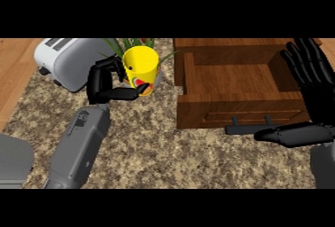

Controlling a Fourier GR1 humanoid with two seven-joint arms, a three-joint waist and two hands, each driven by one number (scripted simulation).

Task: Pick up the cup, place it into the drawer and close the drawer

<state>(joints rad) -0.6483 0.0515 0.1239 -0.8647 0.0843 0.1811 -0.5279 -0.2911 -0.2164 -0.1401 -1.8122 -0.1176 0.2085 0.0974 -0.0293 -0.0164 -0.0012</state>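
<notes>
Curling round a yellow cup (140, 65) with a red mark low on its side, the left robot hand (108, 86) holds it upright near the surface's (150, 146) far edge. Toaster (65, 60) and plant (134, 43) crowd it. Open wooden drawer (239, 99) holds nothing visible; the right robot hand (307, 88) rests open beside it.
</notes>
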